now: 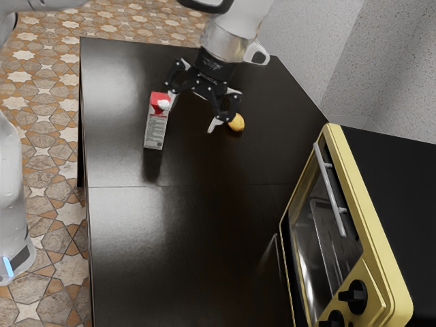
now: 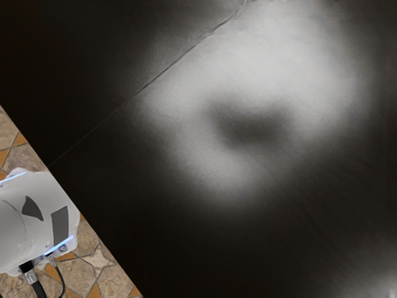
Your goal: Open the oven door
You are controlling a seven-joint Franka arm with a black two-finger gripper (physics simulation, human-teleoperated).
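Observation:
My gripper (image 1: 193, 112) hangs above the dark table toward the exterior view's top, its two fingers spread wide with nothing held between them. At the exterior view's right stands a yellow oven (image 1: 368, 231). Its glass door (image 1: 306, 238) looks closed, upright in the front face, with a long silver handle (image 1: 330, 189) across it. A wide stretch of table separates the gripper from that handle.
Beside one finger stands a white carton with a red top (image 1: 157, 129); a yellow round item (image 1: 236, 122) lies near the other. The oven has black knobs (image 1: 354, 295). In the wrist view are the dark table (image 2: 186, 248) and the arm's white base (image 2: 37, 217).

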